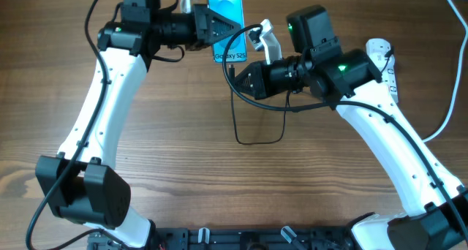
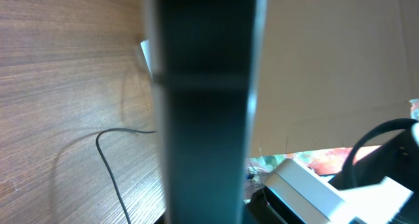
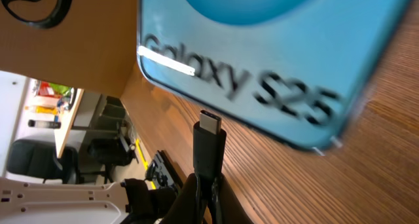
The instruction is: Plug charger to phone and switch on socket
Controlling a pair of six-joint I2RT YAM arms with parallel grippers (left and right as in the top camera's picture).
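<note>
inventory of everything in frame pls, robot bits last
phone: 1, cyan screen, white edges, far centre
charger: 1, thin black, tip just short of the phone's bottom edge, slack looped mid-table
socket: 1, white strip, far right, partly hidden
white cord: 1, thick, white, right edge
table: 1, brown wood, under everything
left gripper: 1, black, shut on phone
right gripper: 1, black, shut on charger
left arm: 1, white and black, left side
right arm: 1, white and black, right side

One phone point(image 1: 225, 12); one charger point(image 1: 259, 137); one socket point(image 1: 393, 78); one white cord point(image 1: 447, 120); one table point(image 1: 183, 133).
</note>
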